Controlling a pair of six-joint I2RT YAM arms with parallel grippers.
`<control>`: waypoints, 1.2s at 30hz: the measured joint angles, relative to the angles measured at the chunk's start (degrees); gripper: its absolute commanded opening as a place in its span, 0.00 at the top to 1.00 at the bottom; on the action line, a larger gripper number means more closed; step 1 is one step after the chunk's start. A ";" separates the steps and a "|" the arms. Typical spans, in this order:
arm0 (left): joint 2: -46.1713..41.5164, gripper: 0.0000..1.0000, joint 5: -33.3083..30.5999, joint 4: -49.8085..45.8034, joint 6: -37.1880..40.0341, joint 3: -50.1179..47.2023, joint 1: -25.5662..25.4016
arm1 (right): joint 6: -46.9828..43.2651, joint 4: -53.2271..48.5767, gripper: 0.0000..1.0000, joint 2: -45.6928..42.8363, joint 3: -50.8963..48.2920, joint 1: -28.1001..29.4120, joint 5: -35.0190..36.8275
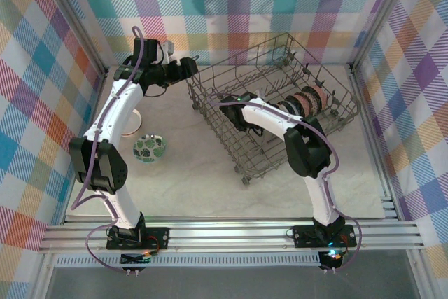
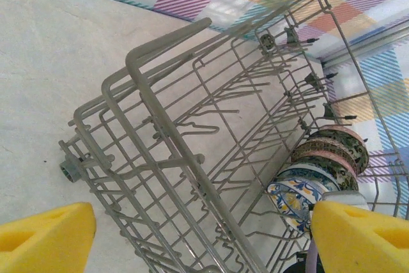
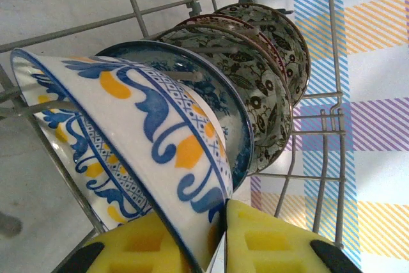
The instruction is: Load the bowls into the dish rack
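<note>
R gripper (image 3: 220, 234) pinches rim of white blue-orange patterned ceramic bowl (image 3: 128, 126) in grey wire dish rack (image 2: 167, 39). Risk: released unseated, it likely knocks dark-blue glazed bowl (image 3: 208, 91) at 2 o'clock, chip. L gripper (image 2: 204, 234) jaws spread, empty.

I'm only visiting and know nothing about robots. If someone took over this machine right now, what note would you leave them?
Left gripper: open and empty, by a corner of the dish rack.
Right gripper: shut on the rim of the blue-and-yellow bowl, which stands at the end of the row in the rack.
Done: several patterned bowls stand on edge in the rack.
Left: release that bowl, then load the green bowl and the white bowl, half hidden by the left arm, both on the table.
</note>
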 measured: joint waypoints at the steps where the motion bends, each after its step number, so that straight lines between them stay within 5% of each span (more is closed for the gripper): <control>1: 0.20 0.13 -0.13 -0.15 -0.02 0.37 0.00 | -0.42 0.52 0.80 0.00 -0.11 -0.07 0.04; 10: 1.01 0.13 -2.01 -2.03 -0.02 2.12 0.00 | -2.54 4.09 0.66 -0.81 -1.09 -0.42 -1.31; 22: 2.36 0.13 -5.81 -6.32 -1.99 3.98 0.00 | -11.13 13.62 0.30 -7.15 -5.62 -1.51 -7.72; 31: 2.47 0.12 -13.92 -15.63 -5.49 10.99 0.00 | -18.43 25.57 0.23 -20.65 -10.36 -2.64 -19.56; 36: -1.03 0.12 -19.76 -21.00 -9.33 7.08 0.00 | -20.04 30.32 0.22 -27.61 -12.87 -2.62 -27.43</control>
